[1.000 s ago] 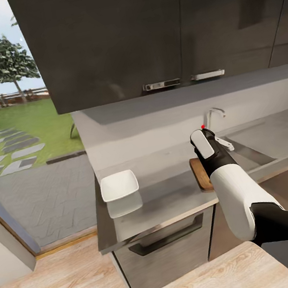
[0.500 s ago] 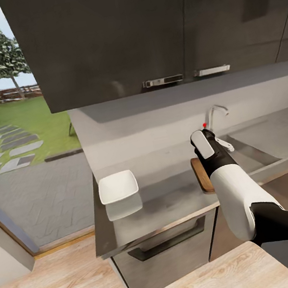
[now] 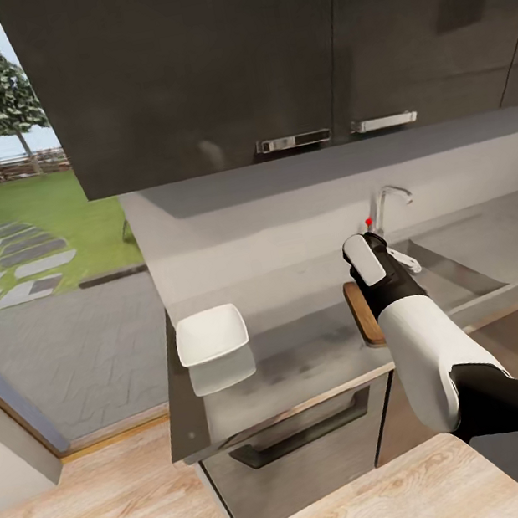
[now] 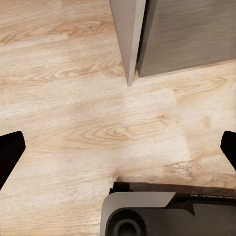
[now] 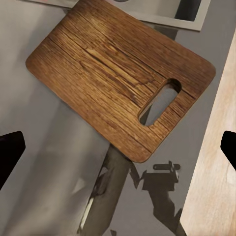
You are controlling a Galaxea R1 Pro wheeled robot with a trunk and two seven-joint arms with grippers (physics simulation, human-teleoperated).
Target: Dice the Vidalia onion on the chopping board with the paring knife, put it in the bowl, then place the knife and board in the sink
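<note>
Hovering over the chopping board (image 5: 118,78) on the countertop (image 3: 294,363), the right gripper (image 5: 118,147) stands spread — bowl (image 3: 211,334) well apart.

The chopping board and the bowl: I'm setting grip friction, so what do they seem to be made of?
The chopping board looks like dark brown wood with a matte finish: clear grain lines run along its face, around the slot handle. The bowl looks like white glazed ceramic or plastic, plain and smooth; the render leaves that open. It mirrors faintly in the grey, slightly glossy countertop.
</note>
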